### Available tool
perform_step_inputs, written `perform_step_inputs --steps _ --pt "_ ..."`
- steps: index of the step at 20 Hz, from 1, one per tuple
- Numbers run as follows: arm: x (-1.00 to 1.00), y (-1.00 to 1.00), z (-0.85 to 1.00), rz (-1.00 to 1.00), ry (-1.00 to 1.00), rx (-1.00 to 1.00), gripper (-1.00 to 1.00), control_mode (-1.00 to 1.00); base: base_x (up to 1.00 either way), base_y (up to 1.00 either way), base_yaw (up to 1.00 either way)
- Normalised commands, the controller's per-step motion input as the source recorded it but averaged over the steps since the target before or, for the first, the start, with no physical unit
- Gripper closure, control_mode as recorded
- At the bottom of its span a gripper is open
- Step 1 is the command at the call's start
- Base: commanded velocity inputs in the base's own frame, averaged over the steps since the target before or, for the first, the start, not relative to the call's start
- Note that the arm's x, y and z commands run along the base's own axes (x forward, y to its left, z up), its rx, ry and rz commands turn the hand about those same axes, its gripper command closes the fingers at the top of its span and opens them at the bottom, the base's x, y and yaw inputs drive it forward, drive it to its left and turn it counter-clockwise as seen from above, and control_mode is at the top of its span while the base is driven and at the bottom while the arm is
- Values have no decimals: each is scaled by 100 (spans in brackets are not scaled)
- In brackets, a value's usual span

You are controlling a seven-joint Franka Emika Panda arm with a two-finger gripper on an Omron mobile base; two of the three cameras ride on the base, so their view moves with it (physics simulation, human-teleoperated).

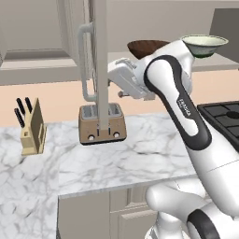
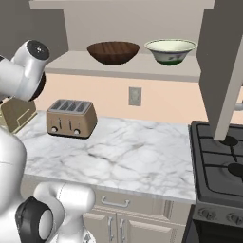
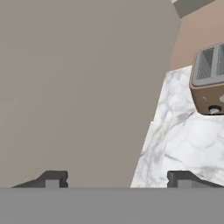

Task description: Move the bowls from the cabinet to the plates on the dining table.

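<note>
The cabinet stands open, with its left door (image 1: 99, 56) edge-on and its right door (image 2: 223, 71) swung out over the stove. On its shelf (image 2: 123, 67) sit both bowls, upright and side by side: the dark brown wooden bowl (image 2: 113, 51) (image 1: 144, 46) and, to its right, the pale green-cream bowl (image 2: 170, 50) (image 1: 204, 45). My gripper (image 1: 112, 74) is up against the left door, well left of the bowls. In the hand view the gripper (image 3: 118, 179) is open, with its fingertips wide apart before the flat door panel (image 3: 78, 87). Nothing is held. The plates and the dining table are out of view.
A brown toaster (image 1: 101, 123) (image 2: 71, 117) (image 3: 209, 78) stands on the marble worktop (image 2: 123, 152) below the shelf. A knife block (image 1: 31, 128) is at the left, a black gas stove (image 2: 223, 161) at the right. My own arm (image 1: 177, 93) crosses in front of the shelf.
</note>
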Motion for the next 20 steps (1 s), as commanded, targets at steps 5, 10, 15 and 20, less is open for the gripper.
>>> perform_step_inputs --steps 5,10,15,20 --pt "1 1 0 0 0 0 -100 -100 0 0 0" --pt "24 -48 0 0 -1 -4 -100 -100 0 0 0" --pt "18 -40 0 0 -7 -12 -100 -100 0 0 0" --pt "17 -27 0 0 -12 -24 -100 -100 0 0 0"
